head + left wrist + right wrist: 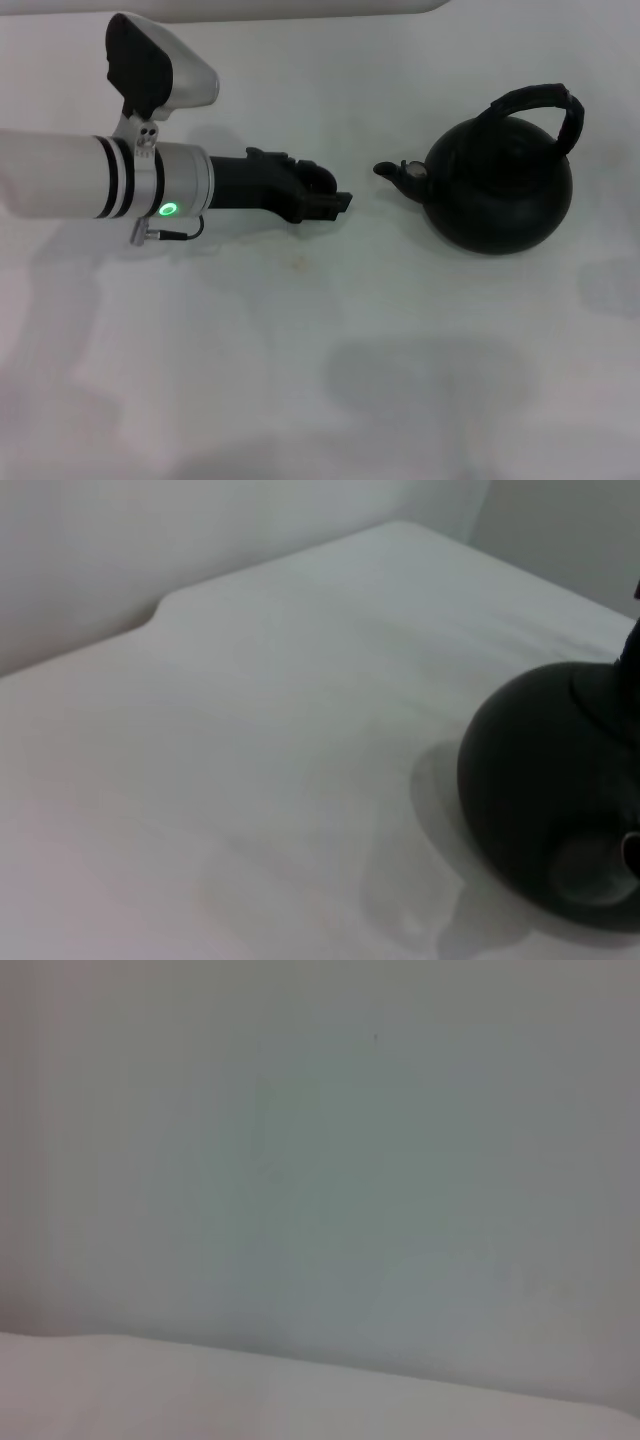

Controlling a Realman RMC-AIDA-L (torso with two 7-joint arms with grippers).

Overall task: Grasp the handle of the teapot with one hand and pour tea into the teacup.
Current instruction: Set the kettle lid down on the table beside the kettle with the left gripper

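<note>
Left gripper: centre-left of the head view, just beside the spout; holds nothing; opening cannot be told
Teapot: right, upright on the table; handle untouched

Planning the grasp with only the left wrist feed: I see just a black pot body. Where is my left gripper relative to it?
Observer: The left gripper is on the robot's left of the teapot, facing its spout and not touching it.
Operator: Is the handle up?
Observer: Yes, the handle arches upright over the top.
Operator: And the teacup?
Observer: No teacup shows in any view.
</note>
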